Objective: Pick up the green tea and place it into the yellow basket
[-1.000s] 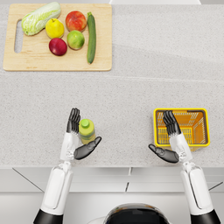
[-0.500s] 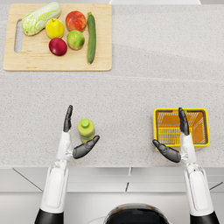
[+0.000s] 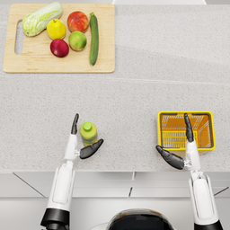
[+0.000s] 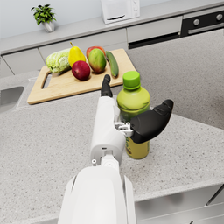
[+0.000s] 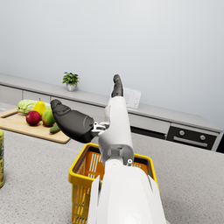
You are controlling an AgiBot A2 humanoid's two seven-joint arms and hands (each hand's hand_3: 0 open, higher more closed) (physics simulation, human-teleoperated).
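1. I see the green tea (image 3: 88, 133) standing upright on the grey speckled counter (image 3: 134, 94), near its front edge and left of centre, its green cap on top.
2. My left hand (image 3: 81, 143) brackets the bottle: the fingers (image 3: 74, 123) run up along its left side and the thumb (image 3: 93, 148) angles in just below it. The hand is spread apart and nothing is gripped.
3. In the left wrist view the bottle (image 4: 133, 113) sits in the gap between fingers (image 4: 106, 85) and thumb (image 4: 151, 122); I cannot tell whether either one touches it.
4. The yellow basket (image 3: 204, 130) rests on the counter to the right, well apart from the bottle.
5. My right hand (image 3: 182, 148) is spread too, holding nothing. Its fingers (image 3: 188, 127) reach over the basket's middle, and the thumb (image 3: 170, 157) sticks out to the left, just outside the basket's front left corner.
6. The right wrist view shows that hand (image 5: 98, 118) raised above the basket (image 5: 81, 175).
7. At the far left of the counter lies a wooden cutting board (image 3: 27, 65) with a cabbage (image 3: 41, 19), a yellow fruit (image 3: 56, 29), a red-orange fruit (image 3: 77, 21), a dark red fruit (image 3: 59, 47), a green fruit (image 3: 77, 40) and a cucumber (image 3: 94, 38).
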